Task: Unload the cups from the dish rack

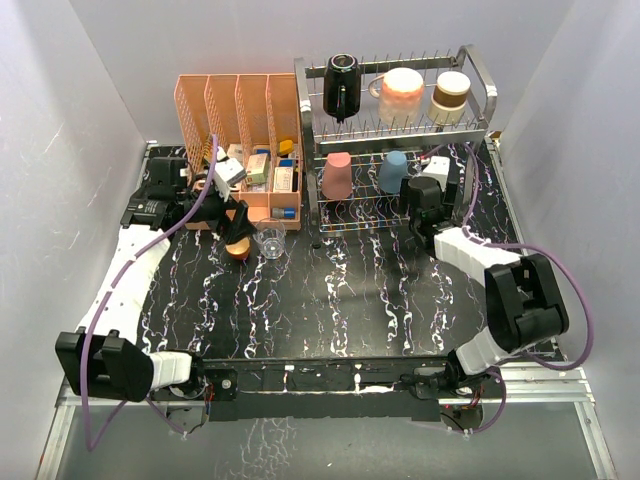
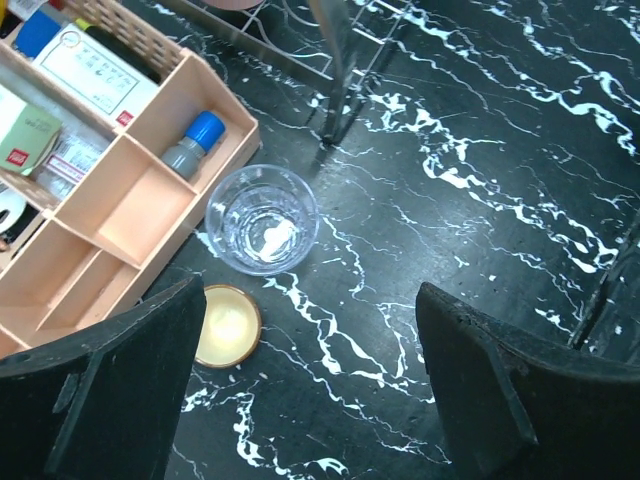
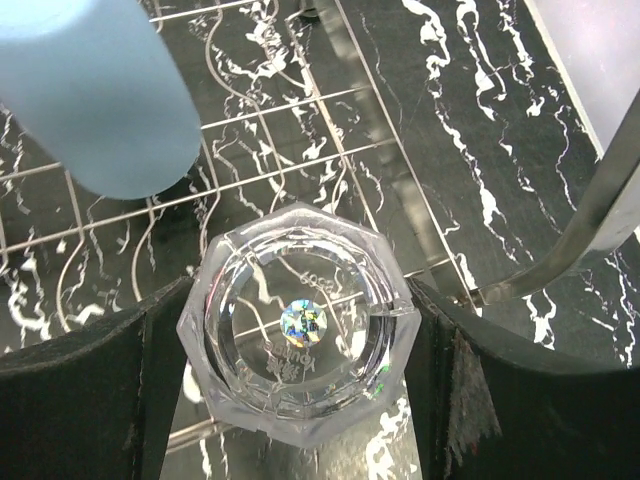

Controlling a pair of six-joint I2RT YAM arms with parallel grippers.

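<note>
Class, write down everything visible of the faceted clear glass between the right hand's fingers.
The faceted clear glass is see-through, with an eight-sided outline and a rainbow glint at its centre. It stands on the lower wires of the dish rack, beside the blue tumbler. The right hand brackets it, one black finger close on each side; contact is unclear.

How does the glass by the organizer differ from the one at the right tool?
The round glass stands on the table beside the peach organizer; the faceted glass sits in the dish rack. The round glass has a circular rim; the faceted glass an eight-sided outline. Fingers of the right tool flank the faceted glass; no tool flanks the round glass. Both are clear.
</note>
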